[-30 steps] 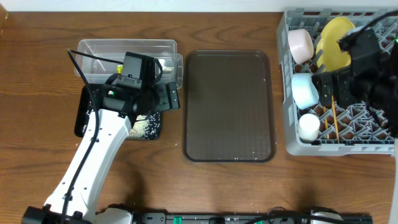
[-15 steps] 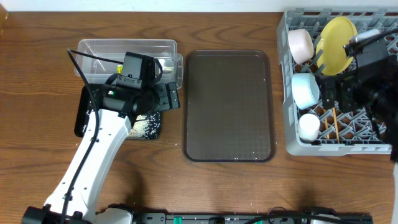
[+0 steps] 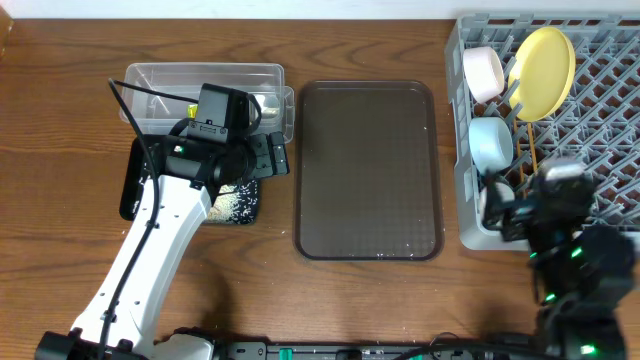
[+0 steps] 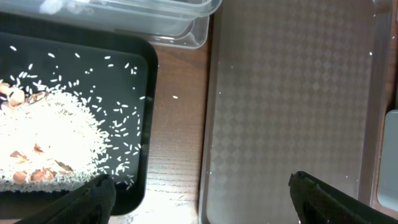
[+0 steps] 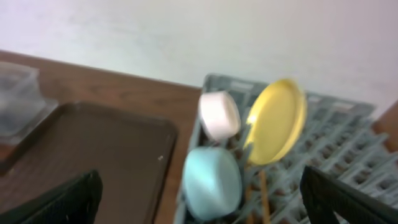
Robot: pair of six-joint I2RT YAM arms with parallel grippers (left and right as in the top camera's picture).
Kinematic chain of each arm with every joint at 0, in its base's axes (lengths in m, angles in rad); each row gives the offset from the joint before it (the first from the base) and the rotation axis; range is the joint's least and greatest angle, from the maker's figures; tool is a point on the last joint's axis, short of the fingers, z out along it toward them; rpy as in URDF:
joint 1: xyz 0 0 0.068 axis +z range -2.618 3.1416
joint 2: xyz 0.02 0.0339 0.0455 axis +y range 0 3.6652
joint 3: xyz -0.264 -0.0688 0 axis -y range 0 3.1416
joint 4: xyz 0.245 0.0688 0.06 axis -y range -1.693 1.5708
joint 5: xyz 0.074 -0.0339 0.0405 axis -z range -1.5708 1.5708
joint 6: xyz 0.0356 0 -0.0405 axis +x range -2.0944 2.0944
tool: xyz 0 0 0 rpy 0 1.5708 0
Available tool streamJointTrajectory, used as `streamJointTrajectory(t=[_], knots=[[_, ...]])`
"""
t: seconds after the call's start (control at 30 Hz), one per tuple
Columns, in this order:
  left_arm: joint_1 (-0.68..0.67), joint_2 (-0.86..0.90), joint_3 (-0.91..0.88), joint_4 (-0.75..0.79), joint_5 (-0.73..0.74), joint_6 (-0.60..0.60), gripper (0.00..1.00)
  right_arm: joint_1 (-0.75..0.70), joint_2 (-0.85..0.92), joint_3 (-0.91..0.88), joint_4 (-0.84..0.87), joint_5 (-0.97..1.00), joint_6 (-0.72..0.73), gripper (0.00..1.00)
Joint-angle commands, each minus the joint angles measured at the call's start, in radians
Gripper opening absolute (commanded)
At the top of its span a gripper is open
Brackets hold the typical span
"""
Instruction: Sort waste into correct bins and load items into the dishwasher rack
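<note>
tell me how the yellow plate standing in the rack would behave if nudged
The yellow plate looks rigid, so it should keep its shape. It stands on edge, leaning in the dishwasher rack, so a sideways nudge would probably just rock it against the pegs. Its smooth-looking face may be slippery to grip.

bench [image 3: 60,230]: brown wood, visible grain, low sheen; clear tub [image 3: 200,72]: transparent smooth plastic; black tray [image 4: 81,43]: glossy; serving tray [image 3: 368,170]: dark brown, fine diamond-embossed, matt; rack [image 3: 610,110]: grey matt plastic lattice; plate [image 3: 545,60]: yellow, smooth, slight gloss
</note>
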Motion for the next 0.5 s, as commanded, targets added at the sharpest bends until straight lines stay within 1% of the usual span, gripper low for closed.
streamJointTrajectory(t=[0.0,0.23,0.37,0.47], knots=[[0.003,0.006,0.001,0.000,-0.006,-0.001,0.92,0.055,-0.100,-0.156,0.069,0.076,0.087,0.99],[0.003,0.006,0.001,0.000,-0.006,-0.001,0.92,0.080,-0.289,-0.422,0.202,0.037,0.122,0.99],[0.003,0.006,0.001,0.000,-0.006,-0.001,0.92,0.080,-0.389,-0.519,0.227,0.037,0.155,0.99],[0.003,0.006,0.001,0.000,-0.006,-0.001,0.92,0.080,-0.454,-0.565,0.241,0.038,0.154,0.99]])
